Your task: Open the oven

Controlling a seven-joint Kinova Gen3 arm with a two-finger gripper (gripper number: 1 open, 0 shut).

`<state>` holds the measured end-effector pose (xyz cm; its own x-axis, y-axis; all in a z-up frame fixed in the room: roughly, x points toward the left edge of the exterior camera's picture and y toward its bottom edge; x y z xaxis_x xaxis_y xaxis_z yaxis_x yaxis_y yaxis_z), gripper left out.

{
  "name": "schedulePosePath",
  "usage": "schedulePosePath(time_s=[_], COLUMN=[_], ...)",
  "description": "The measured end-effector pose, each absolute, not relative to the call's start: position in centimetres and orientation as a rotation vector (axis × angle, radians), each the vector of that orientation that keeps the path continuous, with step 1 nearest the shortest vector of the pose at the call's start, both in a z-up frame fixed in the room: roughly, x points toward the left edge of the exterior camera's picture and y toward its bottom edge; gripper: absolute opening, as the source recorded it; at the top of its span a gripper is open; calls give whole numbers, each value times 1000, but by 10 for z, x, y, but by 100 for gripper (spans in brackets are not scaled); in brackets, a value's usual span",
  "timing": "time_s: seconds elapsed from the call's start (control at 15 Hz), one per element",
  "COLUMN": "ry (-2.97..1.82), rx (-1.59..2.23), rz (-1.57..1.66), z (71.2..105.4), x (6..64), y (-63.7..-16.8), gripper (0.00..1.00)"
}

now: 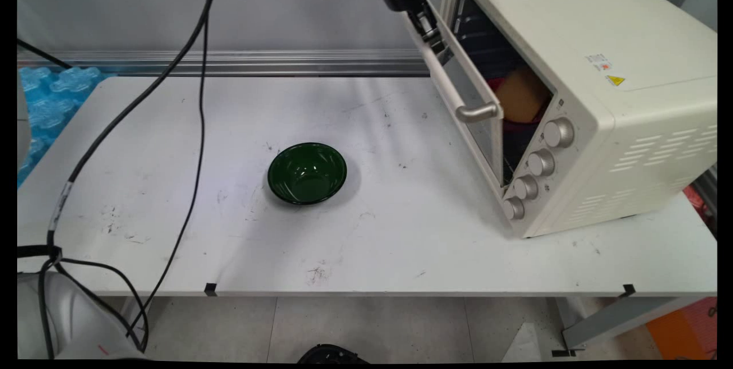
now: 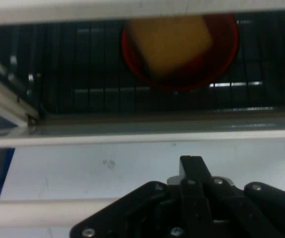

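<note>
I saw the counter (image 1: 366, 243) carrying a cream toaster oven (image 1: 601, 71) at the right, its door (image 1: 469, 99) partly open. My gripper (image 1: 426, 28) sat high at the door's far top end, beside the handle (image 1: 452, 85), whose bar ran crosswise just under the fingers. They were shut, not clamped on it. Inside sat a red bowl (image 2: 221, 54) holding something yellow, perhaps a sponge (image 2: 174, 42). A green bowl (image 1: 307, 173) stood well apart.

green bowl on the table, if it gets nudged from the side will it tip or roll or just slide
The green bowl sits upright, low and wide, so it would probably slide rather than tip. Its glossy surface looks hard and slick, so fingers might slip on the rim. It holds nothing visible, so it is likely light and would move at a gentle push.
</note>
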<state>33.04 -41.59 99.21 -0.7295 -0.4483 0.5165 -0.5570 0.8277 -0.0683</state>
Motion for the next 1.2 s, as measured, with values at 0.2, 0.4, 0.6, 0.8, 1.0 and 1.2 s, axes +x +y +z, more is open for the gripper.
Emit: schedulePosePath(time_s=[0.2, 0.4, 0.6, 0.8, 1.0, 1.2], ry=[-2537, -2549, -2558, -2565, -2571, -2580], rx=[750, 762, 778, 791, 800, 802], rz=[293, 285, 273, 264, 257, 252], z=[987, 981, 973, 965, 959, 952], x=[340, 348, 357, 364, 369, 376], y=[-409, -402, -394, -387, -382, -376], gripper=[0, 0, 0, 0, 0, 0])
